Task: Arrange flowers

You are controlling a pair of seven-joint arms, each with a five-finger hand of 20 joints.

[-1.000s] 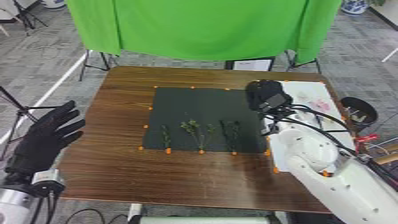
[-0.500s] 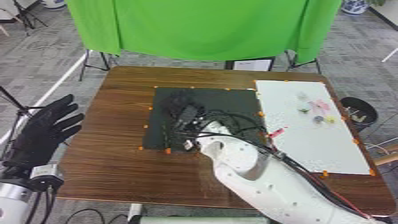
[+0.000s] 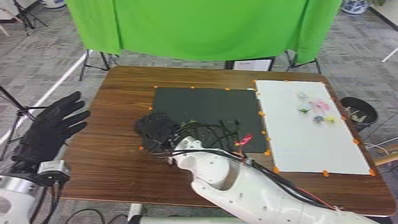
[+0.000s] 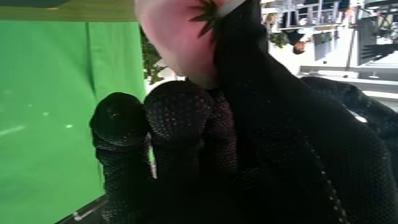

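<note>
Head view, right hand (image 3: 155, 131): it is over the left edge of the black mat (image 3: 209, 102), its arm crossing the front part of the mat.
Head view, leafy stem (image 3: 189, 122): it lies on the mat, just beside this hand; the hand should not sweep over it.
Head view, cables (image 3: 209, 132): they hang along the right arm, over the stem area. I judge they can drag a light stem, so the wrist should turn slowly and be kept a little high.
Head view, loose flower heads (image 3: 318, 106): small, in mixed colours, they lie on the white sheet (image 3: 311, 145), well apart from the right hand.
Head view, left hand (image 3: 43, 135): fingers open and relaxed, beside the table (image 3: 98, 165); 1 hand seems enough for this step.
Right wrist view, pink flower (image 4: 178, 37): it is at the fingertips, gripped between the thumb and the fingers of the right hand. A green star-like leaf part is at its base.
Right wrist view, grip: soft petals may crush, so a light pinch is better, only firm enough that it does not roll.
Right wrist view, step in hand: probably to set this flower at the top of 1 stem. Align first, lower gently, open the thumb first, then lift straight away.
</note>
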